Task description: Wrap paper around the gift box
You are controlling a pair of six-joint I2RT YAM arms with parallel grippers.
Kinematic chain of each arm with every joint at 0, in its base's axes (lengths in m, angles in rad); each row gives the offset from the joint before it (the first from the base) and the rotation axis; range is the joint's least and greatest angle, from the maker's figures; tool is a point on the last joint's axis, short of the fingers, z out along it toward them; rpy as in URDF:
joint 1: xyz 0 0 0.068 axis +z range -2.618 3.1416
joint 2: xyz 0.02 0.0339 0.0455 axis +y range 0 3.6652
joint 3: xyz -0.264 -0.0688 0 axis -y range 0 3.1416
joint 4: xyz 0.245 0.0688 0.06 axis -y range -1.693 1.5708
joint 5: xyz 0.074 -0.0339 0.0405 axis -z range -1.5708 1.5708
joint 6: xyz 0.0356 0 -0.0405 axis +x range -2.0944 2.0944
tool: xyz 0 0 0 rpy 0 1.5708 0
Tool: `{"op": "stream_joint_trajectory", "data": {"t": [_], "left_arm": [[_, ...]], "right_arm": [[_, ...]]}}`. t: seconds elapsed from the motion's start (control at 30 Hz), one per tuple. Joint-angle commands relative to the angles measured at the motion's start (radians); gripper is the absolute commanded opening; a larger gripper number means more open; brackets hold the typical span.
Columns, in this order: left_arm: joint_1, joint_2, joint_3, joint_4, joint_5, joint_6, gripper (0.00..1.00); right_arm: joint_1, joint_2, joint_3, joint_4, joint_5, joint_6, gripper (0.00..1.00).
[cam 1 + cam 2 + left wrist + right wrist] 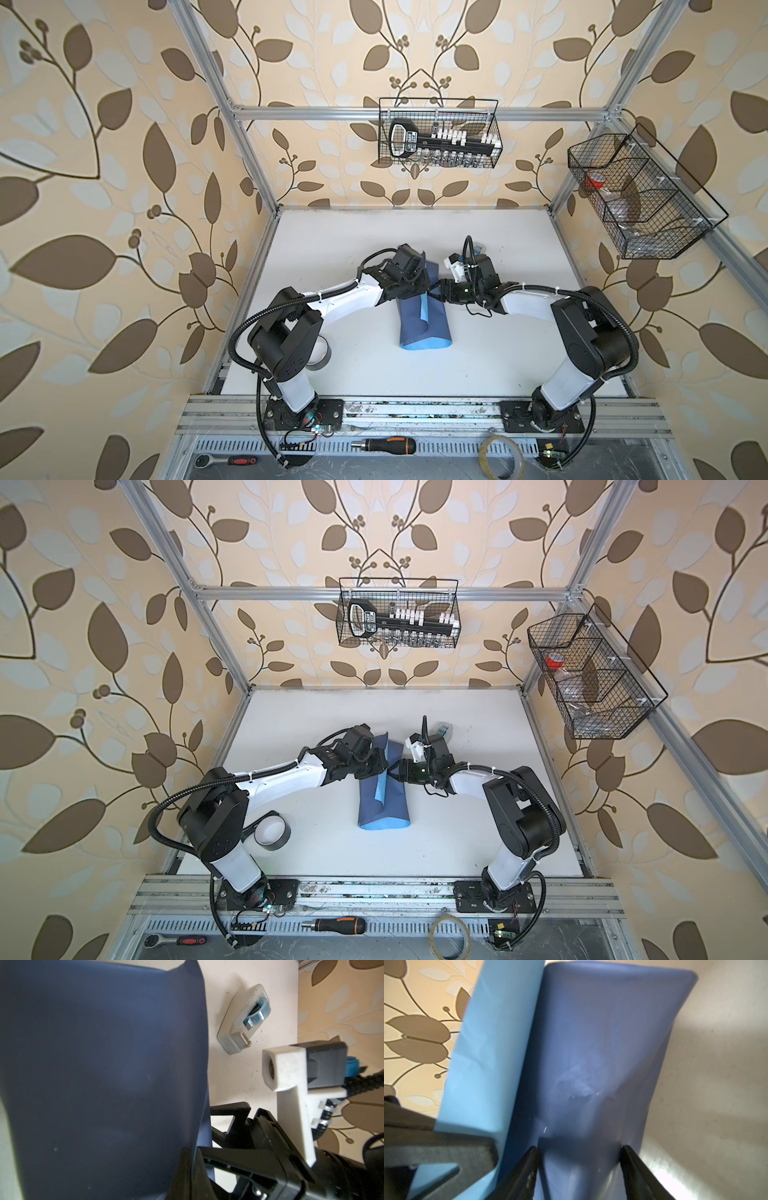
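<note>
The paper [424, 320] lies at the middle of the tabletop [519, 353], rolled into a loose tube that runs from the far edge toward the near edge. The dusky face is outward and the sky-blue face shows at the near mouth. I cannot see the gift box. I judge that it sits inside the tube's far half, where both my arms meet.

My left pincer [417, 289] is clenched on the free sky-blue flap and holds it up along the seam. My right pincer [579, 1151] has its jaws apart on either side of the dusky, paper-covered bulge. I cannot tell whether they squeeze it or only flank it.

The sheet looks thin, smooth and matte, with a few pale scuffs. I expect it to be light, to slip between smooth pads, and to crease or tear if pulled hard. So I should take it at the edge, close to the box's stiff corners. A small grey tape dispenser [243, 1020] waits just beyond, toward the far edge.
</note>
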Motion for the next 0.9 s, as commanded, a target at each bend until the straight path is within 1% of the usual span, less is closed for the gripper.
{"op": "stream_joint_trajectory", "data": {"t": [0.0,0.13,0.37,0.6,0.87], "left_arm": [[0.012,-0.023,-0.026,0.11,0.04,-0.055,0.0],[0.015,-0.041,-0.067,0.165,0.036,-0.087,0.0],[0.038,-0.077,-0.196,0.382,0.052,-0.179,0.0],[0.039,-0.071,-0.274,0.537,0.064,-0.222,0.0],[0.039,-0.044,-0.304,0.645,0.086,-0.273,0.0]], "right_arm": [[0.027,0.081,-0.069,-0.167,0.109,-0.004,0.62],[0.035,0.084,-0.074,-0.158,0.113,0.006,0.61],[0.047,0.084,-0.077,-0.152,0.119,0.014,0.61],[0.046,0.087,-0.074,-0.155,0.124,0.014,0.61],[0.048,0.087,-0.083,-0.145,0.126,0.018,0.61]]}}
